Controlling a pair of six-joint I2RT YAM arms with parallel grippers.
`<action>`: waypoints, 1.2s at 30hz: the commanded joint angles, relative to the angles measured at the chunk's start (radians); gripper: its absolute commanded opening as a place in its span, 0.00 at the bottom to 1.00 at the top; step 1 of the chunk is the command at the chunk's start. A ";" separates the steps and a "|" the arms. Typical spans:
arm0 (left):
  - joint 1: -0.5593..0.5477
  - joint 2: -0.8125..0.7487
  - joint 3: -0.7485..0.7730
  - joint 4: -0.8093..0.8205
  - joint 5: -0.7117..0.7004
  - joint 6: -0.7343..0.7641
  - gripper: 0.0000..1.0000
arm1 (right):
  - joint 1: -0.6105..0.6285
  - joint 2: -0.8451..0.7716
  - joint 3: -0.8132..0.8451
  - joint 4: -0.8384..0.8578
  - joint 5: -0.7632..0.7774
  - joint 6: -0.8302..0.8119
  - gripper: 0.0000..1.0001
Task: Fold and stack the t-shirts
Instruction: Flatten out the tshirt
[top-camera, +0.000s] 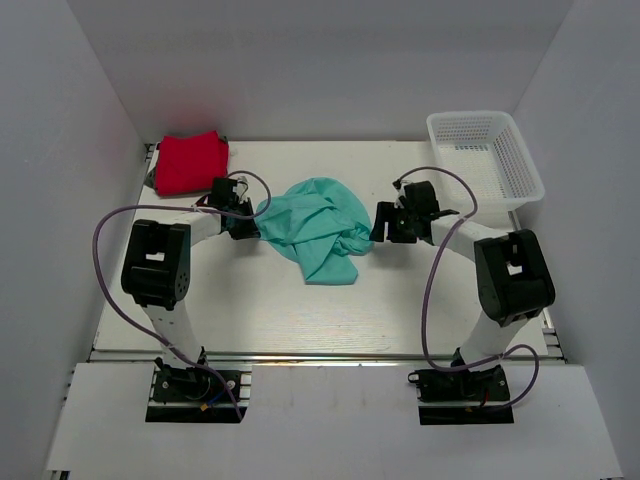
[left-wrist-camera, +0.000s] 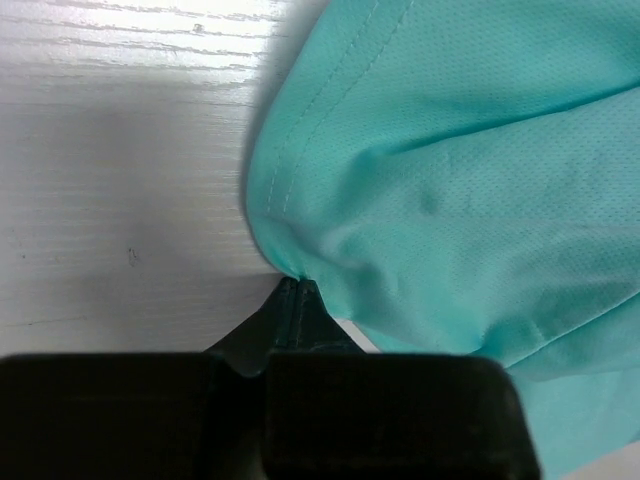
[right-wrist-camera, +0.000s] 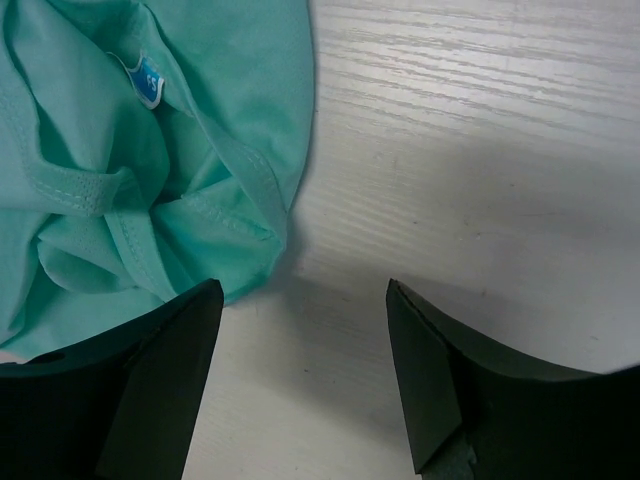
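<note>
At mid-table, crumpled teal t-shirt (top-camera: 318, 225), blue tag (right-wrist-camera: 148, 78) unreadable; my left gripper (left-wrist-camera: 295, 288) pinches its hem, right gripper (right-wrist-camera: 303, 292) gapes empty.

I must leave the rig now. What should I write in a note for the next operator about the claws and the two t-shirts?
Left claw: shut, pinching the left edge of the teal t-shirt.
Right claw: open, low beside the shirt's right edge, holding nothing.
Teal t-shirt: crumpled in the middle of the table.
Red t-shirt: far left corner, looks folded.
Done: apparently the red one.
Left: spread and fold the teal one, then stack both.
</note>
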 joint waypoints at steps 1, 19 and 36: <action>-0.009 -0.018 0.006 -0.013 0.019 0.013 0.00 | 0.032 0.030 0.054 0.046 0.039 -0.020 0.71; 0.001 -0.484 0.035 0.076 0.098 -0.028 0.00 | 0.065 -0.242 0.046 0.251 0.300 -0.003 0.00; 0.011 -0.964 0.221 -0.044 -0.287 -0.004 0.00 | 0.062 -0.803 0.190 0.230 0.521 -0.248 0.00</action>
